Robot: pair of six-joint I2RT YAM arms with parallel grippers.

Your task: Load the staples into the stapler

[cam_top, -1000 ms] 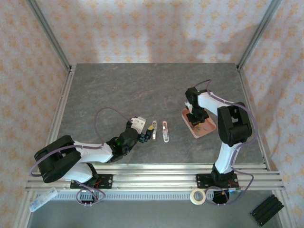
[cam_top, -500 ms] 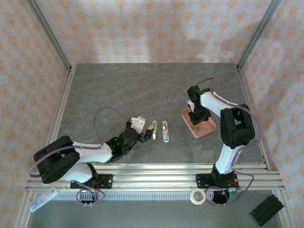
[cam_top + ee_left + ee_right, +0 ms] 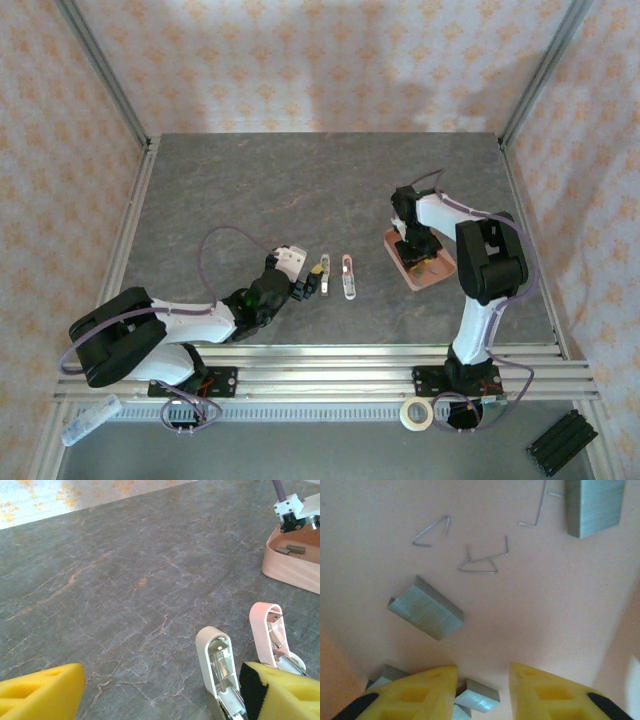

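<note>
Two arms low: left fingers (image 3: 40, 687) wide by stapler (image 3: 218, 662), right fingers (image 3: 415, 695) slightly parted above staples (image 3: 426, 608)

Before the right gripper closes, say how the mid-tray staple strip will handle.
The staple strip looks stiff and light, a flat-sided block, so it should not roll. On the smooth tray it may slide. Loose bent staples nearby suggest strips can shed pieces.

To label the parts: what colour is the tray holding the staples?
The tray is salmon pink, clearest in the right wrist view.
</note>
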